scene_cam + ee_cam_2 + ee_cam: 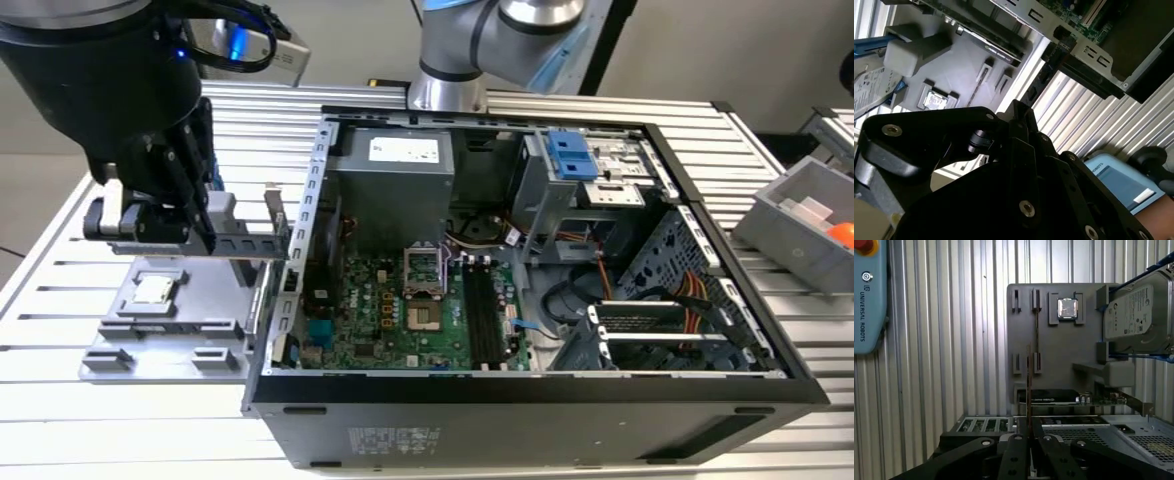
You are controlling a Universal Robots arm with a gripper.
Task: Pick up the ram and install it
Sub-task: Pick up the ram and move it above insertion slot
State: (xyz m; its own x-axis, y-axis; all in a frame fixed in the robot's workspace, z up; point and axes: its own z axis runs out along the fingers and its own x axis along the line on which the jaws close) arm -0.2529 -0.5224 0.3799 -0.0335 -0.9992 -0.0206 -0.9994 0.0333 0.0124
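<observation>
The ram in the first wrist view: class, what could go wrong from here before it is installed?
1. The ram looks pinched edge-on by the end effector; it might tilt or slip.
2. The case wall stands between the end effector and the memory slots; the ram could clip it.
3. Those slots are narrow, so a small misalignment could jam it.

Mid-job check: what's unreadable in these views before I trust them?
Ram: first wrist view, edge-on in the pincer, so its chip face and notch are hidden.
Memory slots: exterior view, latches too small to judge.
Hard drive: first wrist view, cut off by the frame edge.
</observation>
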